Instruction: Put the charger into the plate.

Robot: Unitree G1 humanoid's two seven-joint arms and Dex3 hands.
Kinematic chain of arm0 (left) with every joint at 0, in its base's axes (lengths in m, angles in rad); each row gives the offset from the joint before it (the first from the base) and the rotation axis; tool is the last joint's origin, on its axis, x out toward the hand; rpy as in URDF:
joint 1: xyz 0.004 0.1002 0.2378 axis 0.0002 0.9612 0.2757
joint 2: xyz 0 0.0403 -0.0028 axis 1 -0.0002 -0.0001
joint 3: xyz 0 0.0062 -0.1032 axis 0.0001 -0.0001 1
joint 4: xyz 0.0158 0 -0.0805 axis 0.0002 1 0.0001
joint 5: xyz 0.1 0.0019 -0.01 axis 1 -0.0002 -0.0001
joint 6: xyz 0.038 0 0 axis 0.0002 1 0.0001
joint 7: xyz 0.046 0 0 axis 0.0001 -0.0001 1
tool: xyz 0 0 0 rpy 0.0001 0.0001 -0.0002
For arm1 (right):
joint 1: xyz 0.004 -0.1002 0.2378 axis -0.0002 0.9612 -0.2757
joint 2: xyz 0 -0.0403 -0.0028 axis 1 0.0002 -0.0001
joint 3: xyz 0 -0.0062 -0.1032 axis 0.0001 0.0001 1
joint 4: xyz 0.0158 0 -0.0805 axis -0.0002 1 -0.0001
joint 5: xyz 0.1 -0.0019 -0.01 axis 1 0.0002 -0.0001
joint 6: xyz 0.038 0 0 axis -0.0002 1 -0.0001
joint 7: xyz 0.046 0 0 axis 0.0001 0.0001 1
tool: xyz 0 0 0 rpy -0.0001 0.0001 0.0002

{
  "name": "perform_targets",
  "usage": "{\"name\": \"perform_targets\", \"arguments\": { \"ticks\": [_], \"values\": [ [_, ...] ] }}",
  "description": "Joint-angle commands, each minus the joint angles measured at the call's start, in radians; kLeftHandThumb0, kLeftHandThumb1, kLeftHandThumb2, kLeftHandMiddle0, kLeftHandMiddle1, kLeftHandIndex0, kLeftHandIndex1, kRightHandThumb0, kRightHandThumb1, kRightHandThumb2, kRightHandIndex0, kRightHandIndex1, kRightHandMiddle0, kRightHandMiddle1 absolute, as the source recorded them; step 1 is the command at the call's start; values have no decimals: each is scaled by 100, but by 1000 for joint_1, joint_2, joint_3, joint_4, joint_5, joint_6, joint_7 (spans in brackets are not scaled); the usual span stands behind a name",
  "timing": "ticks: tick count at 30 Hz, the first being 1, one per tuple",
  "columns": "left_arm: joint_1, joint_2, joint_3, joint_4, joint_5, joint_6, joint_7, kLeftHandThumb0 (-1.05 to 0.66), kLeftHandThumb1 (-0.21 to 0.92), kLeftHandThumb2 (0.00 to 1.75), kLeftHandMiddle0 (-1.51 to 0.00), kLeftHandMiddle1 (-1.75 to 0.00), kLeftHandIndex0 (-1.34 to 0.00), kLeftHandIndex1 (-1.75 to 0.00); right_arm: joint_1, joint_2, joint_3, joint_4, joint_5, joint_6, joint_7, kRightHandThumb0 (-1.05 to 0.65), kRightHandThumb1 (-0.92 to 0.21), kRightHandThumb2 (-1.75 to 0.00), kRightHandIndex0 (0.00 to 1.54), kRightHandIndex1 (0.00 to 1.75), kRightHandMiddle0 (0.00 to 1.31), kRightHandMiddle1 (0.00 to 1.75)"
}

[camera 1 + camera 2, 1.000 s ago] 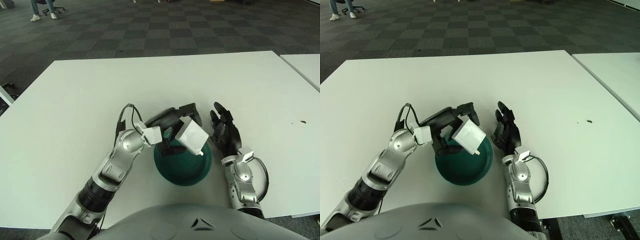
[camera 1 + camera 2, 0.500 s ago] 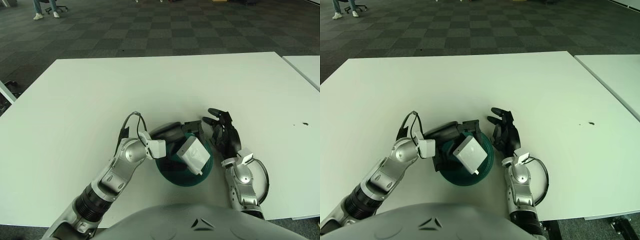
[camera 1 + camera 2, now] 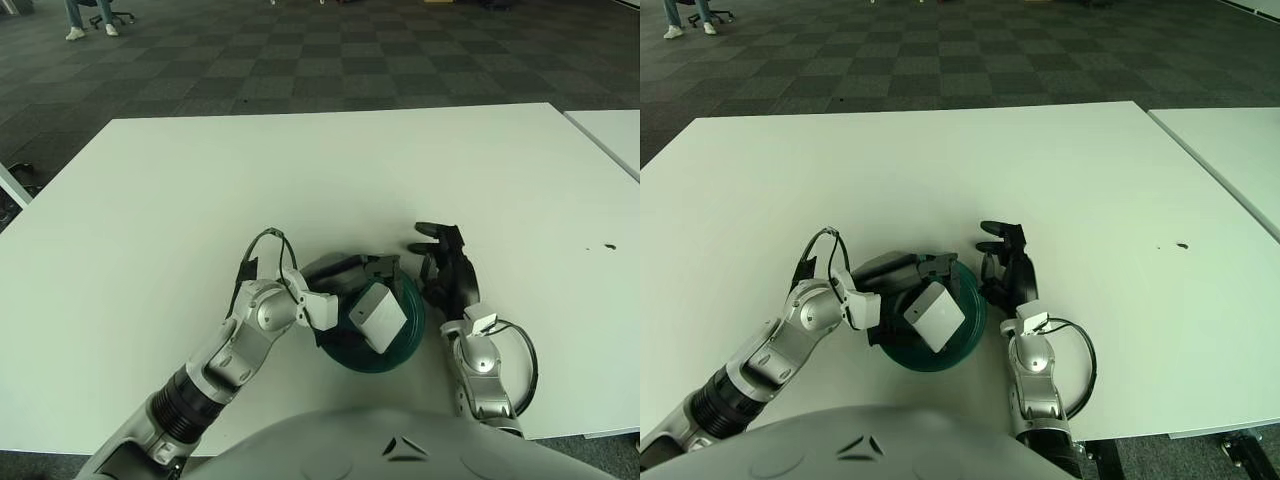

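Left eye view: the white bench (image 3: 150, 200) carries a dark green plate (image 3: 405, 335) near its front edge, close to the robot's body. The left robot hand (image 3: 352, 283) reaches in from the left over the plate, its dark fingers (image 3: 383, 268) curled around the upper part of the white charger (image 3: 377, 315). The charger is a square block, tilted, with one flat face turned toward the camera; it sits within the plate's outline, low over the bowl, though contact with the plate's floor cannot be confirmed. The right robot hand (image 3: 446, 275) shows just beside the plate on its right, fingers loosely bent and holding nothing; a black cable loop (image 3: 522, 352) runs beside its wrist. A small dark mark (image 3: 606, 245) lies on the bench far to the right. Right eye view: the same arrangement is seen slightly shifted. The left robot hand (image 3: 908, 272) grips the charger (image 3: 935, 316) over the plate (image 3: 973, 322), with the charger's lower corner down inside the rim. The right robot hand (image 3: 1007, 270) stands close to the plate's right rim, gripping nothing; whether it touches the rim cannot be told. A second white bench (image 3: 1230, 150) lies apart at the right edge, and checkered carpet (image 3: 940, 50) fills the background.
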Motion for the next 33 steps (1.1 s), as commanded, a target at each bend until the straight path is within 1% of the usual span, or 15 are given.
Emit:
{"name": "perform_targets", "arguments": {
  "ticks": [1, 6, 8, 12, 16, 20, 22, 24, 26, 29, 30, 31, 32, 33],
  "values": [
    [0, 7, 8, 22, 30, -44, 35, -46, 37, 125, -108, -175, -58, -175, 45, 5, 17, 19, 27, 43, 22, -90, -92, -90, 9, 153, 0, 131],
    [-13, 17, 10, 46, 102, -104, 83, -46, 37, 125, -107, -175, -57, -175, 51, 3, 26, -6, 71, 81, 57, -89, -92, -89, 6, 147, 0, 133],
    [-15, 18, 12, 51, 119, -115, 90, -46, 37, 125, -107, -175, -57, -175, 54, 3, 27, -12, 78, 89, 63, -89, -92, -89, 6, 143, 0, 133],
    [-18, 16, 17, 57, 151, -132, 102, -46, 39, 123, -107, -175, -56, -175, 59, 5, 26, -23, 79, 99, 63, -89, -92, -89, 6, 140, 0, 133],
    [-19, 14, 24, 53, 170, -139, 104, -45, 40, 120, -106, -175, -54, -175, 65, 6, 26, -37, 79, 101, 61, -88, -92, -88, 7, 135, 0, 132],
    [-23, 11, 27, 42, 192, -127, 88, -45, 41, 119, -102, -175, -54, -175, 65, 6, 27, -36, 67, 89, 54, -87, -92, -87, 6, 137, 0, 134],
    [-26, 14, 26, 37, 206, -123, 79, -45, 42, 118, -100, -175, -53, -175, 66, 5, 29, -34, 67, 85, 55, -87, -92, -87, 6, 133, 0, 132],
    [-31, 20, 25, 34, 224, -130, 78, -44, 44, 116, -96, -175, -52, -175, 67, 6, 31, -35, 78, 87, 64, -88, -92, -87, 6, 124, 0, 127],
    [-36, 26, 24, 36, 242, -146, 86, -44, 48, 111, -90, -175, -49, -175, 67, 8, 32, -38, 88, 89, 68, -88, -92, -87, 6, 116, 0, 122],
    [-38, 26, 28, 40, 258, -160, 101, -42, 58, 98, -79, -175, -42, -175, 66, 11, 32, -37, 72, 74, 54, -89, -92, -87, 7, 119, 0, 125],
    [-37, 23, 31, 37, 260, -156, 99, -40, 64, 90, -73, -175, -38, -175, 65, 10, 32, -35, 63, 68, 49, -89, -92, -87, 8, 122, 0, 127],
    [-36, 21, 33, 36, 263, -153, 97, -39, 73, 78, -66, -175, -32, -174, 64, 10, 32, -34, 58, 63, 45, -90, -92, -87, 8, 123, 0, 128],
    [-35, 19, 34, 35, 264, -152, 95, -38, 79, 69, -61, -175, -29, -174, 64, 10, 33, -34, 56, 61, 43, -90, -92, -87, 8, 124, 0, 129],
    [-32, 19, 35, 28, 271, -142, 86, -38, 81, 65, -59, -175, -28, -174, 58, 12, 31, -3, 52, 41, 39, -90, -92, -87, 8, 124, 0, 129]
  ]
}}
